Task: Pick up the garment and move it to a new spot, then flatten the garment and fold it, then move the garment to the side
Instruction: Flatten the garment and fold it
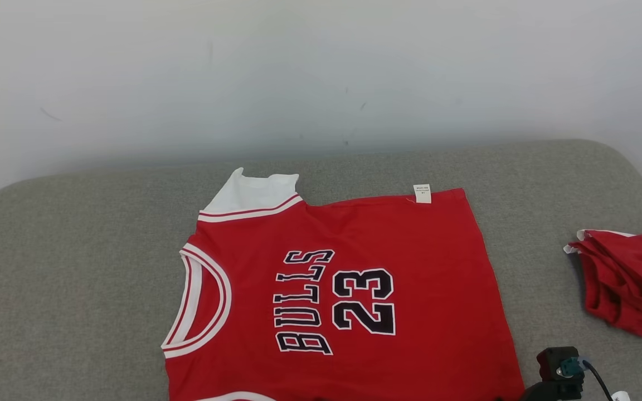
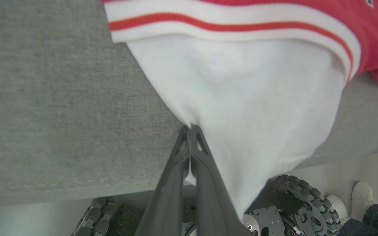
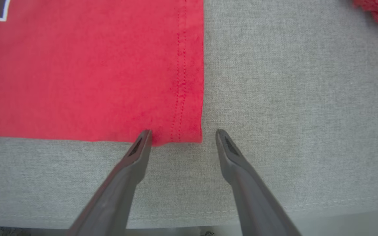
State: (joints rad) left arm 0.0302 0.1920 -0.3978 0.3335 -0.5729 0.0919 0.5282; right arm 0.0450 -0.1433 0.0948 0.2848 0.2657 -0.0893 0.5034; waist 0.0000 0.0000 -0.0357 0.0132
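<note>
Pinching the white sleeve (image 2: 241, 108) of the red Bulls jersey (image 1: 354, 289), the left gripper (image 2: 190, 127) presses its fingers together on the cloth at the jersey's near, collar-end edge. The right gripper (image 3: 183, 134) is spread wide and straddles the jersey's near hem corner (image 3: 189, 131), one tip at the red cloth, the other on the grey cushion (image 3: 307, 114). The jersey lies flat, its long axis running from collar on the robot's left to hem on its right. Likely next, the right gripper closes. A crumpled red garment (image 1: 627, 284) lies well apart beyond the jersey's hem.
</note>
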